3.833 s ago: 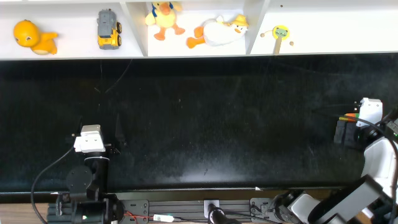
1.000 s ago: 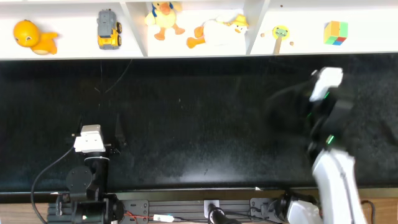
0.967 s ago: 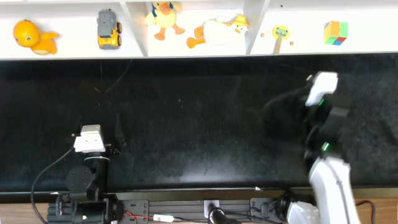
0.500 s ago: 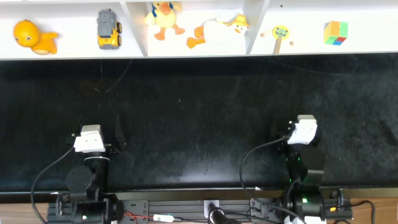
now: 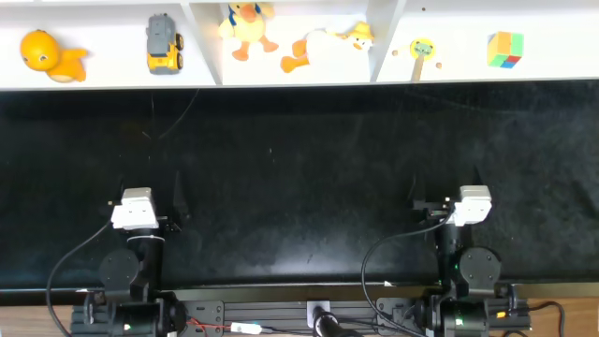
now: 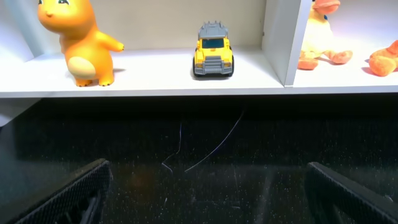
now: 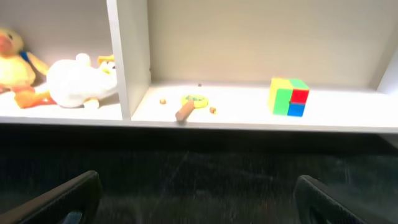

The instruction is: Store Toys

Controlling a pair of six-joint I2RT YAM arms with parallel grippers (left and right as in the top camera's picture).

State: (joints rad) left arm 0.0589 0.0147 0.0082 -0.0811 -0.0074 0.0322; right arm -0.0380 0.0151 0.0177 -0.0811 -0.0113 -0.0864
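Both arms rest folded, left pincer [image 6: 205,194] and right pincer [image 7: 199,200] spread wide, empty.

The white shelf [image 5: 112,70] is lit brightly and evenly from above, close to washed out in the top view, while the black table [image 5: 299,178] swallows the light and stays dim, giving back only a faint grey sheen and a few pale scratches [image 6: 219,142] (plainest in the left wrist view). There the orange figure [image 6: 81,40] and the yellow truck [image 6: 213,50] throw short, soft shadows on the shelf floor. In the right wrist view the floor glares brightest around the wooden rattle [image 7: 189,106] and the colour cube [image 7: 288,96], with the back wall behind them duller.
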